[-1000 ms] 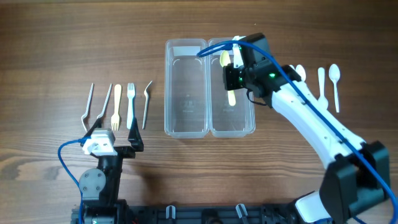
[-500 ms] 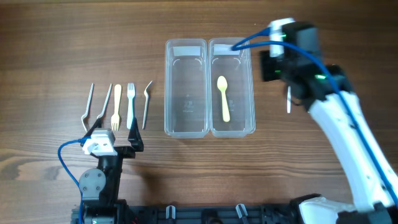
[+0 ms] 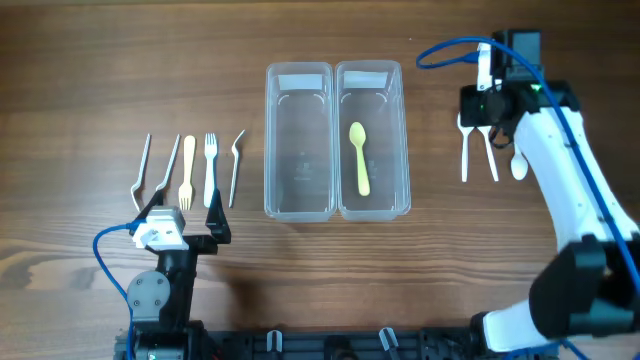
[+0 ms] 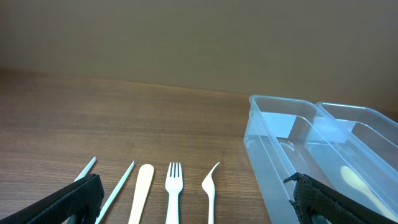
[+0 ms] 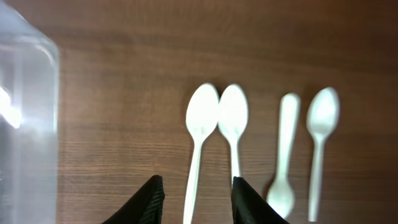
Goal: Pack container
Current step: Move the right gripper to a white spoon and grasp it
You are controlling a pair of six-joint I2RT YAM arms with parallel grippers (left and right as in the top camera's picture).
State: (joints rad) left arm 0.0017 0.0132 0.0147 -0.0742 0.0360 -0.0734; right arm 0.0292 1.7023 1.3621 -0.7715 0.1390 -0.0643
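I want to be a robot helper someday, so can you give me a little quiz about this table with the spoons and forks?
1. True or false: the yellow spoon lies inside the container nearer the white spoons.
2. How many white spoons does the right wrist camera show? A two, B four, C seven.
3. Fill in: the right hand hangs ___ above the white spoons, holding nothing.
Key: 1 true; 2 B; 3 open.

We see a yellow spoon [image 3: 359,172], clear containers [image 3: 299,140], white spoons [image 3: 464,152] at three o'clock, cream fork [image 3: 188,172] at nine, brown wood-grain table [image 3: 100,60].
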